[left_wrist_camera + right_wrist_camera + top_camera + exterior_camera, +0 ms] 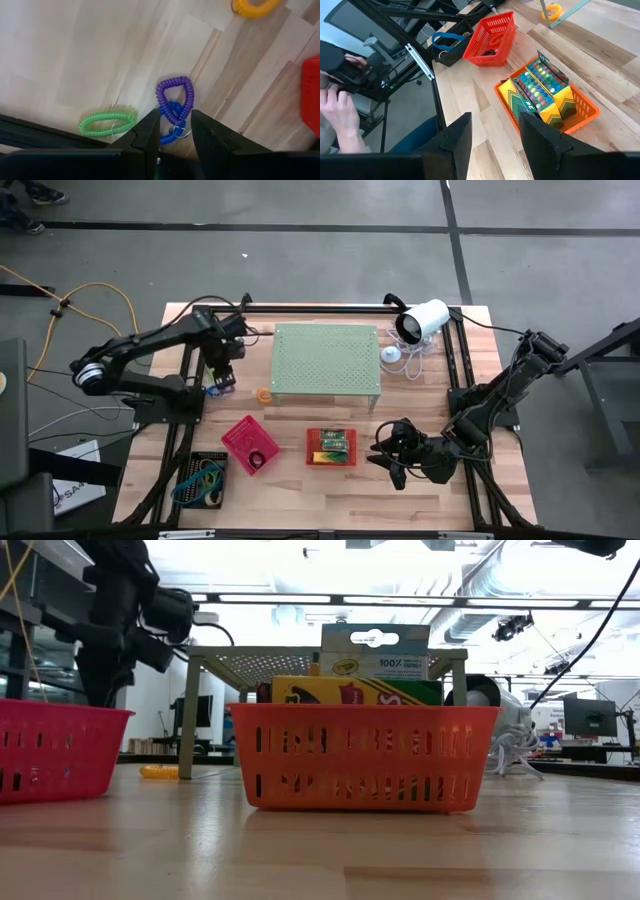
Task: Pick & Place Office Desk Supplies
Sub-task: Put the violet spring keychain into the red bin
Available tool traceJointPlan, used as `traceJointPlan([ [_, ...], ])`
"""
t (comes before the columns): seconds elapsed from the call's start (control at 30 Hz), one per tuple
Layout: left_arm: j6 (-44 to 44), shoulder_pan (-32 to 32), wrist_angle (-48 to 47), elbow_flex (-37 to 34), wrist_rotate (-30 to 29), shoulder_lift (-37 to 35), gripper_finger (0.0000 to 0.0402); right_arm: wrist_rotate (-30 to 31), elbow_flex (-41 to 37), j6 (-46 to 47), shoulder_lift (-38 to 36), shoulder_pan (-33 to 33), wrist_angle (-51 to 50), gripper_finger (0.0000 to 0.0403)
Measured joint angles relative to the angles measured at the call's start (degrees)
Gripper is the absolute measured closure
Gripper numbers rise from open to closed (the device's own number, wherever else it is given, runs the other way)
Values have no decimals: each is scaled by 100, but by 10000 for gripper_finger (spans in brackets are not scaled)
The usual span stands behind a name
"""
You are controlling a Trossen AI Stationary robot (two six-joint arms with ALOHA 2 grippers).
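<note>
A pale wooden bench (300, 490) stands on a grey floor, a black frame along its edges. At its left edge, seen from above, a black tray (203, 477) holds blue and green loops; next comes a pink tray (250, 446), then an orange-red tray (333, 447) packed with crayon boxes (540, 92). Behind them a pale green perforated stand (327, 360) occupies mid-bench, a white desk lamp to its right. The left hand (222, 380) hangs over the bench just left of the stand, its fingers (147, 132) spread and gripping nothing; its wrist camera reveals what lies beneath: a green coil ring (106, 122) stretched flat beside a dark rail, a purple coil ring (175, 97) elongated away from the fingers, overlapping a blue coil ring (172, 120) nearest them, and an orange coil ring (254, 6) farther off. The right hand (392, 458) hovers right of the crayon tray, fingers apart and empty. Its wrist camera alone shows a person's hand (337, 112) off the bench edge by dark equipment. The bench-level view adds bright ceiling lights, ducts and monitors behind the stand's legs, and a card-backed pack (375, 650) standing upright in the crayon tray.
</note>
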Motion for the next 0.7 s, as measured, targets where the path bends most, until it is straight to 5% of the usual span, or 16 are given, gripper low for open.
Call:
traceJointPlan([
  [0.7, 689, 698, 109, -503, 251, 15, 295, 0, 0, 1, 0, 0, 2, 252],
])
